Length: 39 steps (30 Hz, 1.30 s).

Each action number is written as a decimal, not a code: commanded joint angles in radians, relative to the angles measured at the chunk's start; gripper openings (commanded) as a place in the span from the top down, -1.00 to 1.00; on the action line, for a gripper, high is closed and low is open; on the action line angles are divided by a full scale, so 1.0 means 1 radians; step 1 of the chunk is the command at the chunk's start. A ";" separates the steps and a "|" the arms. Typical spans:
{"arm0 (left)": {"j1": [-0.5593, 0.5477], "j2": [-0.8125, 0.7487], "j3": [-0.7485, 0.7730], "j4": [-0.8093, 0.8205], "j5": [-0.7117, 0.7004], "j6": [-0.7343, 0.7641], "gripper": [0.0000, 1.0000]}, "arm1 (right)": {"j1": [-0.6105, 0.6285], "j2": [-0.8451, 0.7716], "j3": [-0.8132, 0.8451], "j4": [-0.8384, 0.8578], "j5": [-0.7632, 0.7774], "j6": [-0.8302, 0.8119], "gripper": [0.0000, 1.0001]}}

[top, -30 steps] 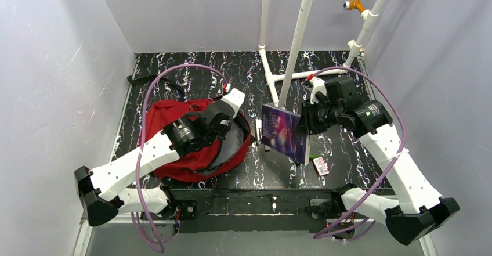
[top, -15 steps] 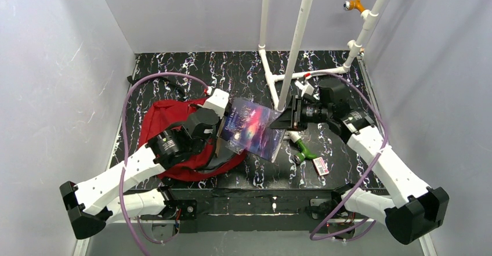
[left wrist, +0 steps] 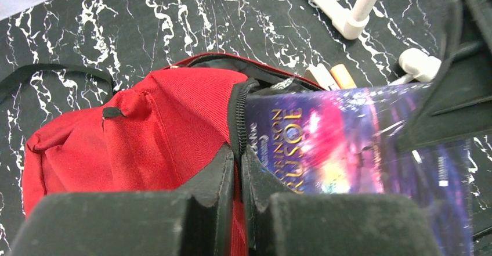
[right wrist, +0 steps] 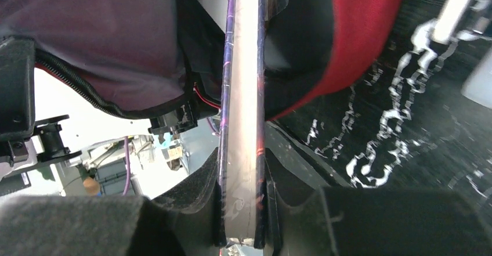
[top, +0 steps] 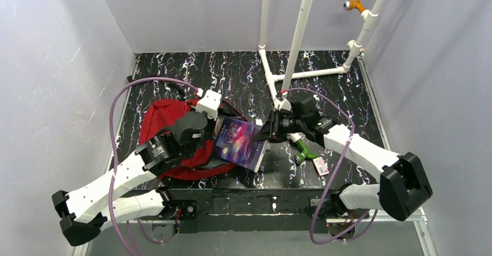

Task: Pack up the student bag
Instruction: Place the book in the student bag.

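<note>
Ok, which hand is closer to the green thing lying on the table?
Right. The right hand, gripping the book, is beside the green thing; the left hand is beyond the book, pinching the student bag at its opening.

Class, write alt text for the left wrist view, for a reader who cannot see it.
The left end effector pinches the zipper edge of a red backpack; the edge of a purple Robinson Crusoe book sits in its opening.

Bright even light, blurred wrist foregrounds
</note>
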 commanded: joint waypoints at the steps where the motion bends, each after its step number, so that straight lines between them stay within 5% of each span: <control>1: 0.000 -0.054 -0.001 0.059 0.017 0.012 1.00 | 0.060 0.030 0.140 0.308 -0.057 0.087 0.97; 10: 0.000 -0.096 0.012 0.018 0.015 -0.004 1.00 | 0.078 0.068 0.261 0.246 -0.070 0.061 0.97; 16: 0.000 -0.100 0.013 0.030 0.033 -0.010 1.00 | 0.134 0.145 0.155 0.542 -0.031 0.205 0.97; 21: 0.000 -0.106 0.017 0.025 0.050 -0.034 1.00 | 0.261 0.300 0.146 0.778 0.203 0.245 0.97; 30: 0.000 -0.120 0.027 -0.021 0.055 -0.053 1.00 | 0.305 0.619 0.338 0.918 0.318 0.127 0.97; 36: 0.000 -0.133 -0.005 -0.017 0.051 -0.077 1.00 | 0.326 0.694 0.360 0.901 0.401 0.075 0.55; 39: 0.000 -0.122 0.002 -0.016 0.049 -0.078 1.00 | 0.325 0.711 0.381 0.793 0.400 0.011 0.14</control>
